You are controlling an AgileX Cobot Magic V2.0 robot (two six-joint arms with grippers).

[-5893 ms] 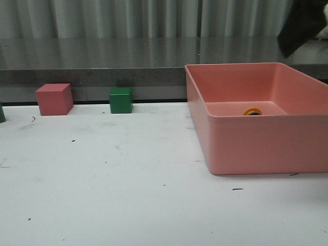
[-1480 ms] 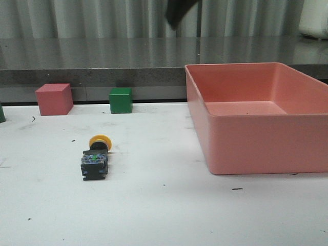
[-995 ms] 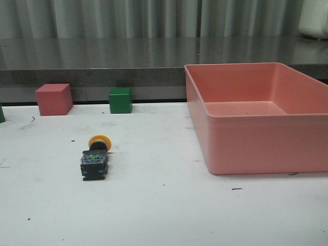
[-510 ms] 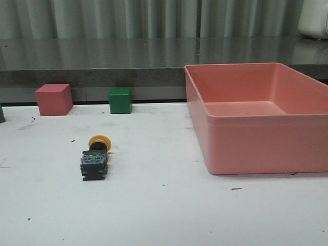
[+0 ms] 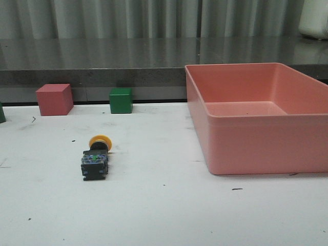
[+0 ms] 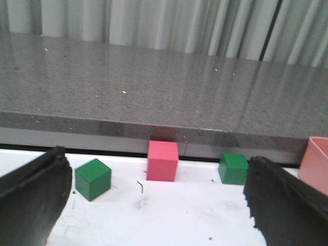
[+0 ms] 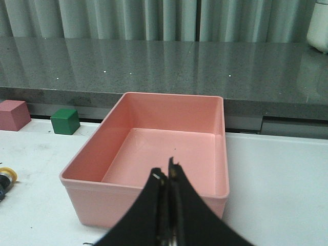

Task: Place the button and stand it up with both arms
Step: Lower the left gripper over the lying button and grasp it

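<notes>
On the white table (image 5: 169, 215), left of the pink bin (image 5: 256, 148) and well apart from it, the button (image 5: 96, 156) lies on its side. Its yellow cap (image 5: 100, 141) points away toward the back ledge and its bluish-green base (image 5: 94, 163) faces the camera, so it is placed but not yet standing. The bin itself holds nothing that shows, which fits the button being out on open table where both arms can reach it.

Neither arm appears in the front view. The left gripper (image 6: 154, 205) has its two black fingers (image 6: 31, 200) spread wide, with nothing between them; its camera looks over the table toward a pink cube (image 6: 163, 161) flanked by two green cubes (image 6: 93, 179) along the ledge. The button does not show in that view. The right gripper (image 7: 168, 205) has its fingers pressed together and grasps nothing; it hangs near the front of the bin, looking down into it, and the yellow cap just shows at the far edge of its view (image 7: 7, 174).

My judgement is that the standing step is what remains. The spread left gripper looks ready for it, being on the button's side of the table. The round cap could let the button roll when nudged, so tipping it onto the flat base likely calls for one arm to steady while the other lifts.
</notes>
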